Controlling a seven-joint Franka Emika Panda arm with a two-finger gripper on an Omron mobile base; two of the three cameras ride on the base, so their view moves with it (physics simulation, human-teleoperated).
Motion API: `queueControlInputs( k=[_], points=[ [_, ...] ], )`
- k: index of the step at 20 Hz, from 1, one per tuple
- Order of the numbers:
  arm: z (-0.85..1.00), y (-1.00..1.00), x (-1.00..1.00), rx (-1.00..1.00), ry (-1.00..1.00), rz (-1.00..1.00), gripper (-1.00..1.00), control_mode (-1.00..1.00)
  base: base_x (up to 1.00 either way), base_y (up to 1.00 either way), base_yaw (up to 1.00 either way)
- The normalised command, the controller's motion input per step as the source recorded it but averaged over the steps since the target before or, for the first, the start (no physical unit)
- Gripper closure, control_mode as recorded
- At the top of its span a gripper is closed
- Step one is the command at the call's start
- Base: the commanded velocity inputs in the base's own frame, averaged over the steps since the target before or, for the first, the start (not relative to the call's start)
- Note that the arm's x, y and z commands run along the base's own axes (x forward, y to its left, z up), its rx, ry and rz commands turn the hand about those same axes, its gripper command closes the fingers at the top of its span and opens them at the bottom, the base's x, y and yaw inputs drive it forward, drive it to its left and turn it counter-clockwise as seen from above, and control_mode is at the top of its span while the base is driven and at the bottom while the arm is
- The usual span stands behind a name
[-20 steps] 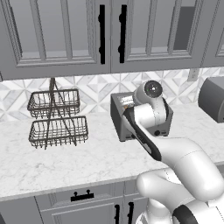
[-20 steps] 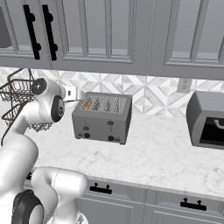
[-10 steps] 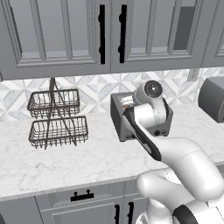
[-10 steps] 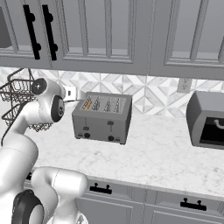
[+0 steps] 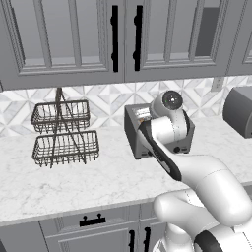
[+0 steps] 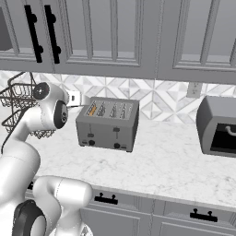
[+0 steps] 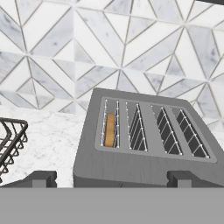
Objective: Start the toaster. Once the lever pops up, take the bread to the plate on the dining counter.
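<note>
Grey cabinet doors and a tiled wall of white and grey triangles back a white marble worktop [image 5: 88, 184]. Seen from the left base camera, a two-tier wire basket [image 5: 64, 133] stands at centre left, while the white arm rises from the lower right and hides most of the toaster [image 5: 132, 133], whose left end and lower right front corner show at mid-frame; a rounded dark appliance [image 5: 240, 118] sits at the right edge. From the right base camera the toaster's front is plain at centre left, with small black knobs along its lower face and four top slots, the bread [image 6: 92, 109] showing as an orange sliver in the leftmost slot. Looking from the hand camera, the top of the toaster lies just below, the bread standing on edge in the left slot, and the hand [image 7: 111, 178] hangs above the near edge with its two tips spread wide and nothing between them. Only the right base camera shows the front controls clearly; only the hand camera shows how deep the slice sits. I judge the slice light, stiff but crumbly, best pinched gently across its thin faces at the top crust.
</note>
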Motion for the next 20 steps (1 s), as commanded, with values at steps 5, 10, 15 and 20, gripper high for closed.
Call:
queueControlInputs(
  k=[5,10,15,20],
  points=[
    [0.00,0.00,0.00,0.00,0.00,0.00,-1.00,-1.00,0.00,0.00,0.00],
    [0.00,0.00,0.00,0.00,0.00,0.00,-1.00,-1.00,0.00,0.00,0.00],
    [0.00,0.00,0.00,0.00,0.00,0.00,-1.00,-1.00,0.00,0.00,0.00],
    [0.00,0.00,0.00,0.00,0.00,0.00,-1.00,-1.00,0.00,0.00,0.00]
  ],
)
